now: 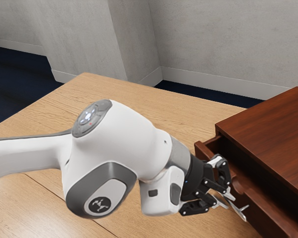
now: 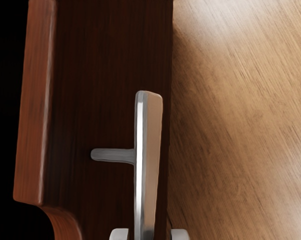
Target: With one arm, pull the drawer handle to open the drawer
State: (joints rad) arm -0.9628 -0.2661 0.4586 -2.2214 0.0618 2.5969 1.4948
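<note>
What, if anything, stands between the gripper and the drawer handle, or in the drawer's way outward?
Nothing visible does. The black two-finger gripper is right at the silver metal bar handle of the dark brown wooden drawer, with only light wooden table top before it.

White rounded arm (image 1: 124, 144) w/ grey joint caps (image 1: 92, 118), tiny red dot, logo on lower cap; black claw (image 1: 227, 191).

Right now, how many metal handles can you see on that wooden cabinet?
1. The metal handle sits on the drawer front, right at the gripper. The cabinet runs past the exterior view's edge, so other handles may be hidden.
</note>
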